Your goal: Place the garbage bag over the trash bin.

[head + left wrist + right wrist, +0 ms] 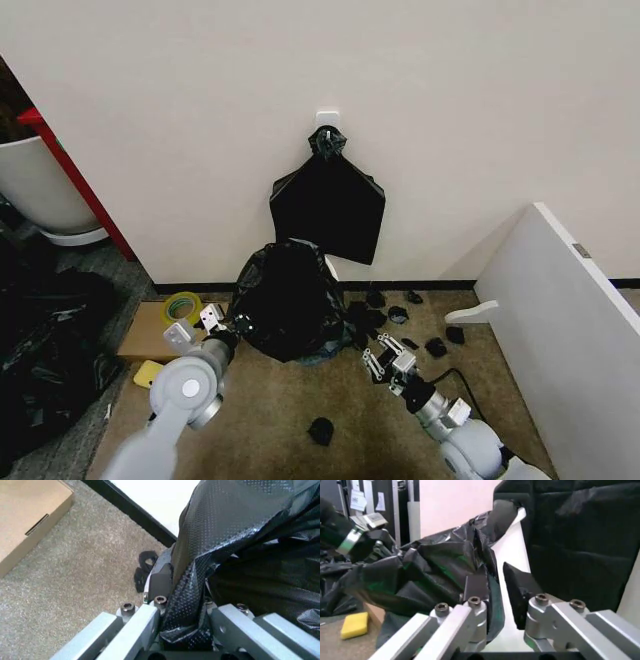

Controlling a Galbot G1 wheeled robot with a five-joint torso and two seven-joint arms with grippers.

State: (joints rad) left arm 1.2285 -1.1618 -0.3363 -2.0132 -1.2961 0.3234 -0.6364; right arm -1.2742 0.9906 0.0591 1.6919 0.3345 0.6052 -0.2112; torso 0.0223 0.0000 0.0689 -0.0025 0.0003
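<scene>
The garbage bag (pixel 285 300) lies draped as a glossy black mound over the trash bin, of which a white sliver (pixel 331 267) shows at the bag's upper right. My left gripper (pixel 226 325) is at the bag's left side. In the left wrist view it (pixel 185 592) is shut on a fold of the bag (pixel 235 528), with plastic running between its fingers. My right gripper (pixel 385 362) hovers well above the floor to the right of the bag. Its fingers are nearly closed in the right wrist view (pixel 495 588), with the bag's edge (pixel 435 570) between them.
A flat black bag bundle (pixel 330 205) hangs from a wall hook above the bin. A cardboard box (pixel 150 330) with a tape roll (pixel 182 305) and a yellow sponge (pixel 147 373) sit at left. Black scraps (pixel 320 430) litter the carpet. A white panel (pixel 560 300) stands at right.
</scene>
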